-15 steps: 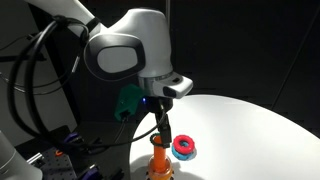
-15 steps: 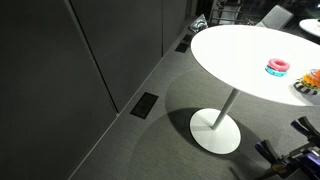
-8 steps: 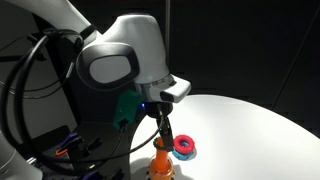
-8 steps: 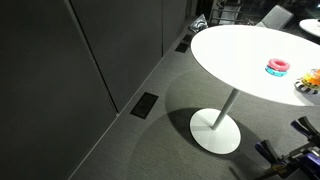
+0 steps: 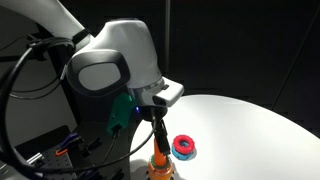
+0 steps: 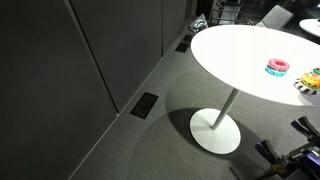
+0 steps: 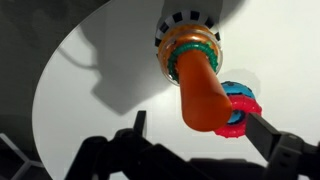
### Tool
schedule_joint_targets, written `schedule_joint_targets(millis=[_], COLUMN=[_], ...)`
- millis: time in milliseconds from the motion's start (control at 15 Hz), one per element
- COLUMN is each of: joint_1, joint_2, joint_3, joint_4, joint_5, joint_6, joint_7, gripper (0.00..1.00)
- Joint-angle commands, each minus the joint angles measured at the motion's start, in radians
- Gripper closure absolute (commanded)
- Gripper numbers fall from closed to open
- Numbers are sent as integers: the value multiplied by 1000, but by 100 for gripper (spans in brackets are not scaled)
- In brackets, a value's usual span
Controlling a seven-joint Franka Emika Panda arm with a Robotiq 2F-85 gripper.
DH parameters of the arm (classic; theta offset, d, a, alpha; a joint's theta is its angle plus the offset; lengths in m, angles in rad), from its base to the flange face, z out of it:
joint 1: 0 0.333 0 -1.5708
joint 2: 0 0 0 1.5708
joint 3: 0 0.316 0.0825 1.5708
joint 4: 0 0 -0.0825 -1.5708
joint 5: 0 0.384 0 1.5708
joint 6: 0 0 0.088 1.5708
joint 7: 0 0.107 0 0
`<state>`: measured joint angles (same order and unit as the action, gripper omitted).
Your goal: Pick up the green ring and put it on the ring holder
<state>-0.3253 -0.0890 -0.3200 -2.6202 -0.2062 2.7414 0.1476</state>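
Note:
In the wrist view the orange peg of the ring holder [image 7: 198, 90] points up at the camera from its yellowish base. The green ring [image 7: 173, 68] sits low round the peg, just above the base. My gripper [image 7: 195, 118] is open, one dark finger on each side of the peg's rounded top and nothing held between them. In an exterior view the gripper [image 5: 157, 128] hangs straight above the ring holder [image 5: 160, 162] at the near edge of the white round table [image 5: 250, 125]. The ring holder [image 6: 312, 82] shows at the frame's right edge in an exterior view.
A low red-and-blue ring stack [image 5: 184, 147] [image 6: 277, 67] [image 7: 238, 105] lies on the table close beside the holder. The table stands on a single pedestal foot [image 6: 216, 130] over grey carpet. Black cables [image 5: 25, 80] hang behind the arm.
The arm's large white housing has swung left and lower in the exterior view. The fingers stay over the peg. The rings on the table have not moved.

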Motion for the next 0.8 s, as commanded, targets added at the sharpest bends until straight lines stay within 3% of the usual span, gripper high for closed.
schedule_joint_targets(millis=[0, 333, 733], joint_1=[-9, 10, 80], joint_2=[-62, -120, -129], joint_3=[7, 28, 72], joint_4=[-7, 16, 87], joint_5=[6, 24, 119], joint_6=[-74, -203, -405], joint_7=[-61, -127, -163], gripper=[0, 0, 0])
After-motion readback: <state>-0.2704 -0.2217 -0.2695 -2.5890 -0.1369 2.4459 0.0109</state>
